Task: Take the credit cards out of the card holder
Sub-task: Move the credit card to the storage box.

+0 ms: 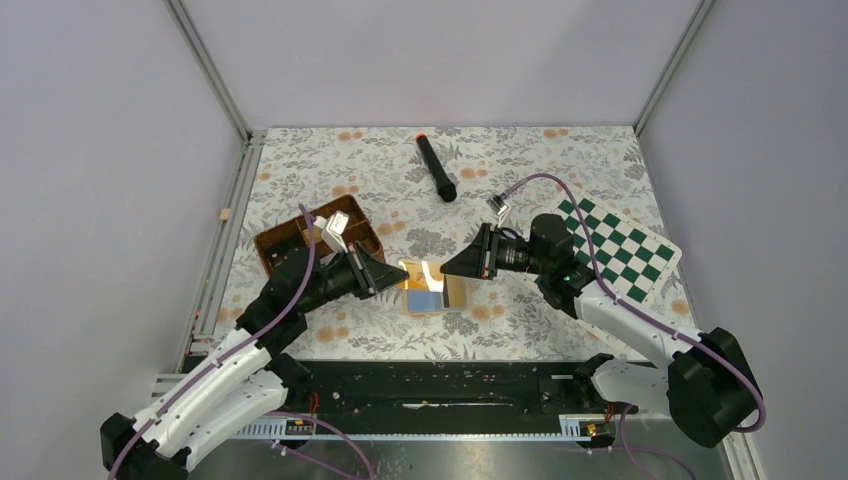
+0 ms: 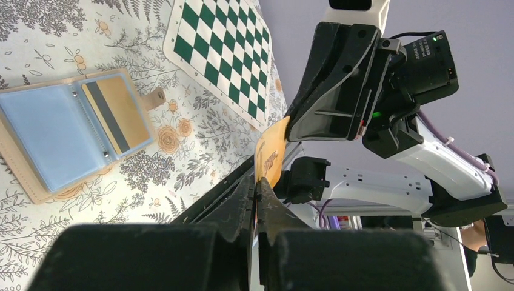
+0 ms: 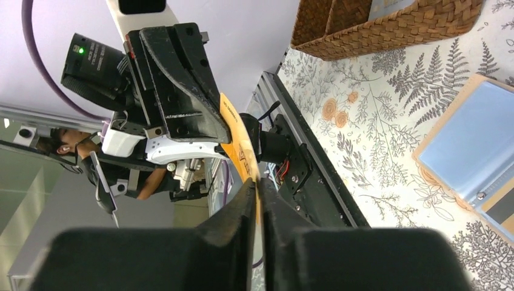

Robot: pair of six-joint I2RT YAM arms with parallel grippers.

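Your left gripper [image 2: 257, 182] at 9 o'clock and right gripper [image 3: 257, 185] at 3 both pinched one yellow-gold card [image 2: 271, 151] above the open card holder [image 1: 458, 290].

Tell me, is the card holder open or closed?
Open. The card holder lies spread flat, both pockets facing up, a striped gold card in one. Left gripper and right gripper pinch an orange card.

The card holder [image 2: 66, 136] looks like matt tan leather with glossy clear plastic sleeves; the orange credit card [image 2: 271, 151] is smooth plastic; the basket [image 3: 394, 27] is rough woven wicker.
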